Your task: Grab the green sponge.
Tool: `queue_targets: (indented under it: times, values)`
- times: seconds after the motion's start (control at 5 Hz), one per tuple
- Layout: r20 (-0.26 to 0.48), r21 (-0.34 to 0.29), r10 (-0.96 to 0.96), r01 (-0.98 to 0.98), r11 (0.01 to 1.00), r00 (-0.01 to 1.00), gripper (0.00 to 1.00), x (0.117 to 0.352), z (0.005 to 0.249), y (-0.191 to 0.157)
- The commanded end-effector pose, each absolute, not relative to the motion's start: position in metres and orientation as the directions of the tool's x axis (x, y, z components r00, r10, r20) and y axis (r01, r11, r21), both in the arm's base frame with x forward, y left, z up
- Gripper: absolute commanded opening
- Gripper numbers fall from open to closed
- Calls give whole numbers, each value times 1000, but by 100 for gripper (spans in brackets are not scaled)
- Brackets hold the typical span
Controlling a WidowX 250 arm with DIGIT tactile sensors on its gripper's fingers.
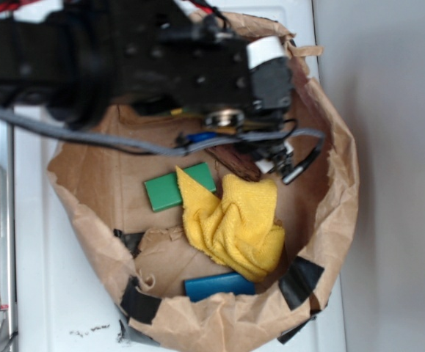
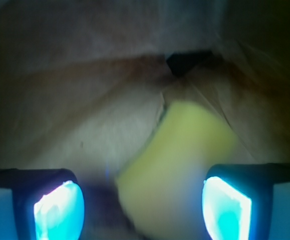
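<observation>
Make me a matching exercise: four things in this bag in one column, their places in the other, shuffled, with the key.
Things:
1. green sponge
2. yellow cloth
3. blue block
4. gripper

Places or states:
A. at the bag's near edge, below the cloth
B. open, with something yellow between its fingers in the wrist view
C. crumpled in the middle of the paper bag
D. flat on the bag floor, its right corner under the cloth

Pairs: 1-D, 2-C, 3-A, 4-B
</observation>
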State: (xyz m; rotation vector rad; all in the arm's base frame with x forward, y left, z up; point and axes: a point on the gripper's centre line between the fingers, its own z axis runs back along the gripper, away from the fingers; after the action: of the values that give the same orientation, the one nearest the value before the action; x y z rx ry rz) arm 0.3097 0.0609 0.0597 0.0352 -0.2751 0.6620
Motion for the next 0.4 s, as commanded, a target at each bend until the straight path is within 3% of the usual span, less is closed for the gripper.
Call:
queue_targets:
  times: [0.0, 0.2]
  values:
    - [292, -101, 597, -596, 796, 747, 100, 288, 102, 77]
    - [284, -112, 710, -713, 692, 644, 100, 277, 110, 82]
